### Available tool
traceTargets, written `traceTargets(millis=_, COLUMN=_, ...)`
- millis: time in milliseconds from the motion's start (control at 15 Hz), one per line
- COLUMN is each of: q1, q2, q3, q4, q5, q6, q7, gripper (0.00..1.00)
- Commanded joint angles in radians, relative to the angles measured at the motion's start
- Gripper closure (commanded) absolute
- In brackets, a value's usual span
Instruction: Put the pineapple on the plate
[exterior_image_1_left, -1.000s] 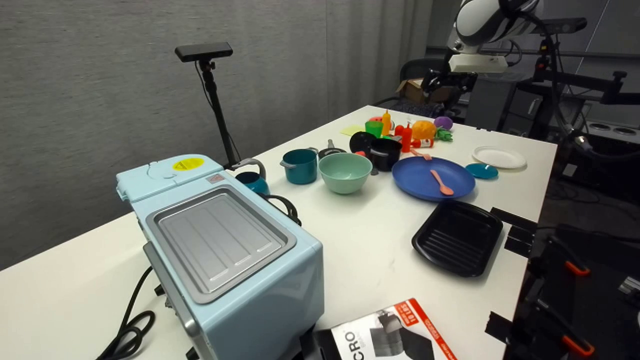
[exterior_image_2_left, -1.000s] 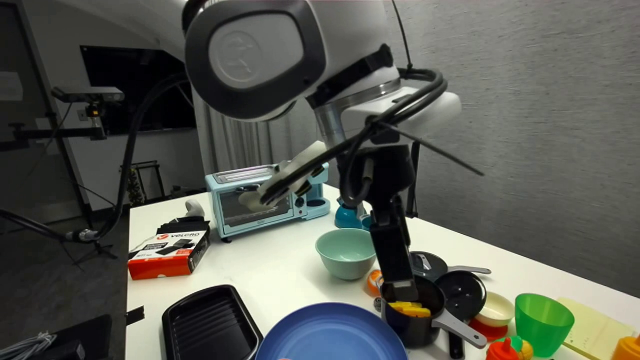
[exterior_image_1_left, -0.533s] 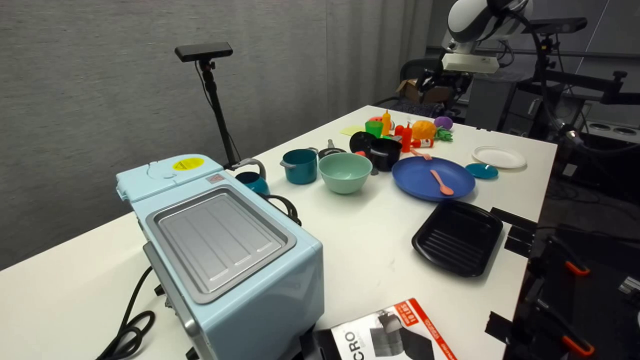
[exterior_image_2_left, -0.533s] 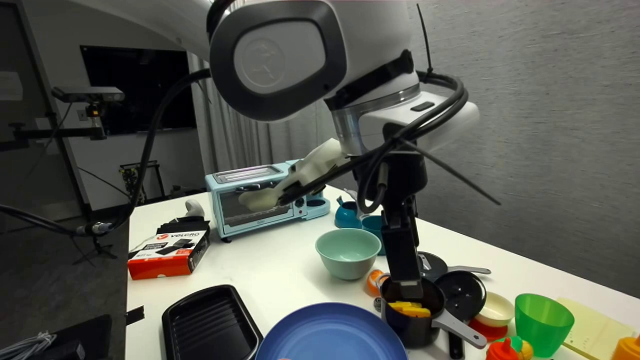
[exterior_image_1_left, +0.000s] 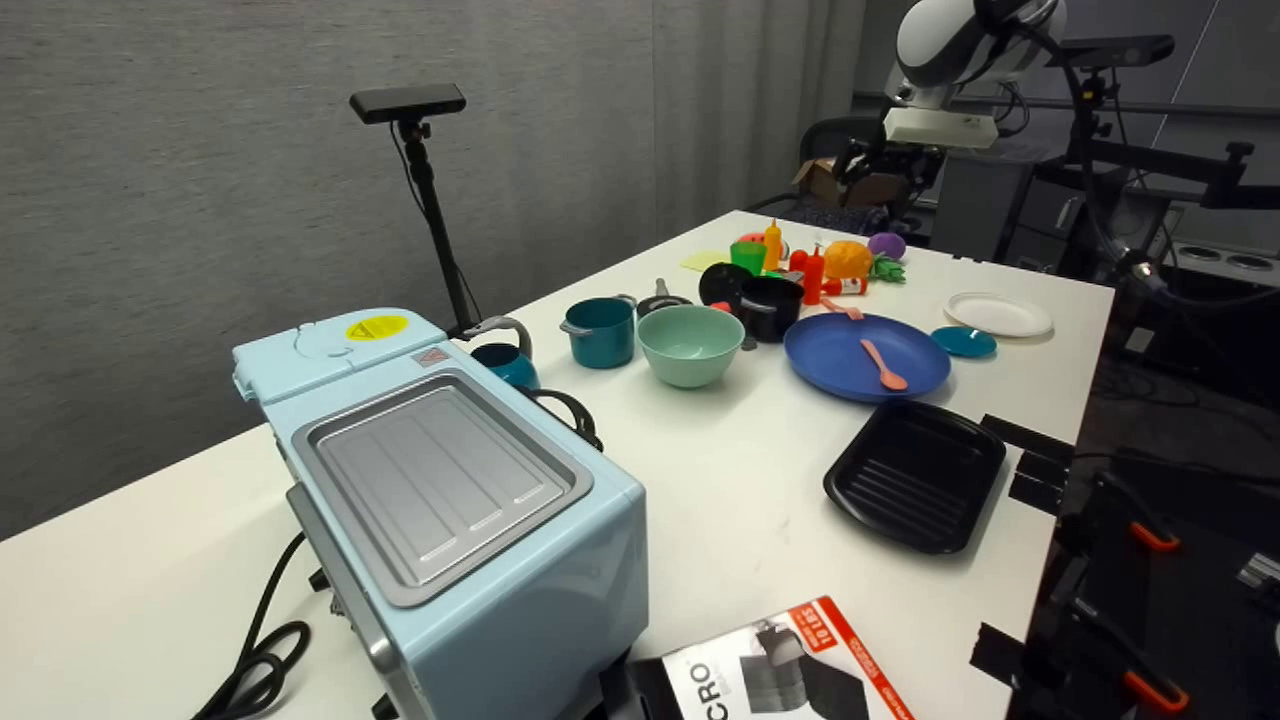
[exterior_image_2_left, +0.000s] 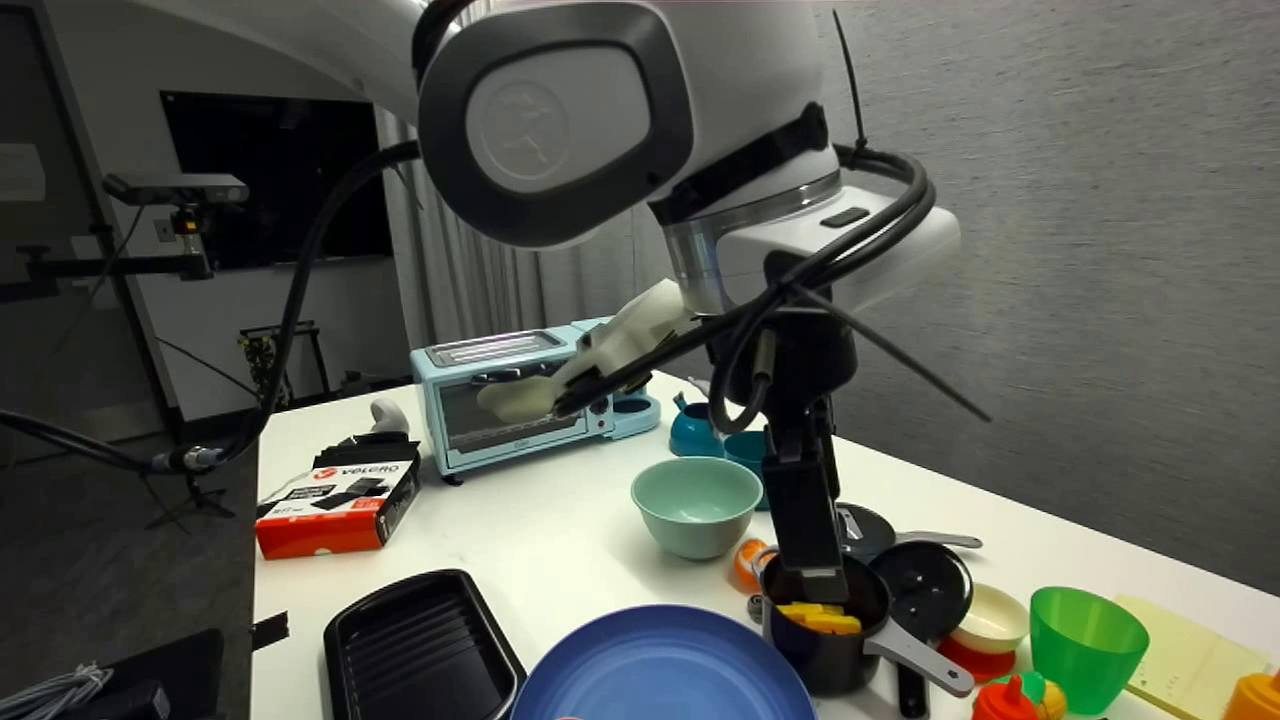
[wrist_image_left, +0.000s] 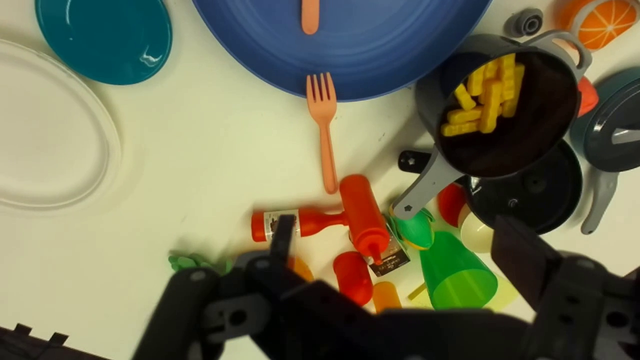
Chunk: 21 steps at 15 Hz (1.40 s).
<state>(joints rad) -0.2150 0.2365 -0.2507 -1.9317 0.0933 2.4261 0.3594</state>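
- Gripper (wrist_image_left: 392, 232): jaws wide apart, nothing clasped — probably to straddle something plump.
- Pineapple (exterior_image_1_left: 850, 260): below the jaws, partly hidden behind them in the wrist view.
- Plate (wrist_image_left: 370, 45): ahead of the jaws — presumably there to receive it.

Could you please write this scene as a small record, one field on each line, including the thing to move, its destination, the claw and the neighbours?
To move: pineapple, lying on its side on the table
Destination: blue plate, with a pink spoon on it
Progress: pineapple not yet on the blue plate
Claw: open, holding nothing
Beside the pineapple: red bottle, lying down
Over the blue plate's rim: prongs of a pink fork
Beside the blue plate: black pot with yellow fries inside
Also on the table: white plate
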Motion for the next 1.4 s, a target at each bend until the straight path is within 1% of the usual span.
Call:
traceTargets(millis=0, q1=-0.017, q2=0.061, q3=-0.019, q4=0.056, q5=0.044, q6=0.061, q7=0.085, gripper=0.00)
traceTargets(millis=133, q1=-0.029, q2=0.124, q3=-0.040, q4=0.123, q5=0.066, q6=0.067, q7=0.163, gripper=0.00)
traceTargets(millis=267, q1=-0.048, q2=0.187, q3=-0.055, q4=0.200, q5=0.103, q6=0.045, q7=0.225, gripper=0.00)
traceTargets(millis=467, q1=-0.093, q2=0.288, q3=-0.071, q4=0.344, q5=0.160, q6=-0.019, q7=0.318, gripper=0.00)
traceTargets(millis=600, q1=-0.122, q2=0.353, q3=-0.076, q4=0.434, q5=0.188, q6=-0.031, q7=0.395, gripper=0.00)
traceTargets(millis=867, q1=-0.165, q2=0.482, q3=-0.095, q4=0.609, q5=0.195, q6=-0.076, q7=0.598, gripper=0.00)
traceTargets(millis=1000, q1=-0.180, q2=0.530, q3=-0.099, q4=0.678, q5=0.190, q6=-0.118, q7=0.712, gripper=0.00)
traceTargets(millis=1133, q1=-0.199, q2=0.575, q3=-0.096, q4=0.745, q5=0.183, q6=-0.198, q7=0.819, gripper=0.00)
traceTargets(millis=1200, q1=-0.211, q2=0.595, q3=-0.090, q4=0.776, q5=0.186, q6=-0.238, q7=0.866, gripper=0.00)
traceTargets(millis=1267, q1=-0.212, q2=0.622, q3=-0.098, q4=0.815, q5=0.202, q6=-0.276, q7=0.913, gripper=0.00)
traceTargets(millis=1333, q1=-0.230, q2=0.642, q3=-0.096, q4=0.852, q5=0.204, q6=-0.291, q7=0.940, gripper=0.00)
